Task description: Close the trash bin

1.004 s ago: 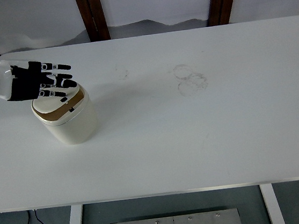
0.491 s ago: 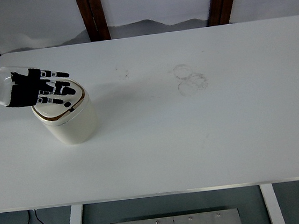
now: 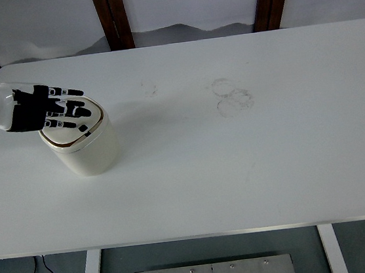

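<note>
White bench [image 3: 239, 169], light plastic trash bin [image 3: 86, 147]; I had my left hand [image 3: 41, 112] flat on its lid [image 3: 72, 126], fingers [image 3: 73, 113] spread, gripping nothing. Pressing beats grabbing, probably.

Smooth cream plastic on the trash bin [image 3: 86, 149], faint sheen, thin brown gap under its lid [image 3: 72, 127]. Matt black on the left hand [image 3: 48, 111], glossy white shell at its wrist. White table [image 3: 238, 163] matt, faintly scuffed towards one o'clock.

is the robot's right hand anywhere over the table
No: only the left hand shows, fingers spread flat over the trash bin lid.
</note>
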`<act>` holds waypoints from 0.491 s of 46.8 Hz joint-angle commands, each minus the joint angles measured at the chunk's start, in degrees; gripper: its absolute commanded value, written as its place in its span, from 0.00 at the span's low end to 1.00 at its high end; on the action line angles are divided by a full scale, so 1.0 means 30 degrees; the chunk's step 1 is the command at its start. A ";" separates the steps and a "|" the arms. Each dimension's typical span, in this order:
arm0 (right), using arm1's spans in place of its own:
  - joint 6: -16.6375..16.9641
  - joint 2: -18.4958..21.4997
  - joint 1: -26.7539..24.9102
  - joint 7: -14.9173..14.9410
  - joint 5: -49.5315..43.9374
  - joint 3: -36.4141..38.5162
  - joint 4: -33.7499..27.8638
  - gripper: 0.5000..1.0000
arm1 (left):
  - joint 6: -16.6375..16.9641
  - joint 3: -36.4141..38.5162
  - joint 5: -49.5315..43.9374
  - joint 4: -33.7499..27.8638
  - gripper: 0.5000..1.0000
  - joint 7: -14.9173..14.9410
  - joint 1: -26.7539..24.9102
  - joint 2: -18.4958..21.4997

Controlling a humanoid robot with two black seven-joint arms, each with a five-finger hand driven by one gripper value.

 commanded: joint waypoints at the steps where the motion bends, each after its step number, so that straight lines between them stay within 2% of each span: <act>1: 0.0001 0.0000 0.0001 0.0000 0.0000 0.0000 -0.0001 0.99 | 0.0001 0.0064 0.0001 -0.0001 1.00 0.0000 0.0001 0.0001; 23: 0.0001 0.0000 0.0001 0.0000 0.0000 0.0000 -0.0001 0.99 | 0.0001 0.0270 0.0001 0.0028 1.00 0.0000 0.0001 0.0001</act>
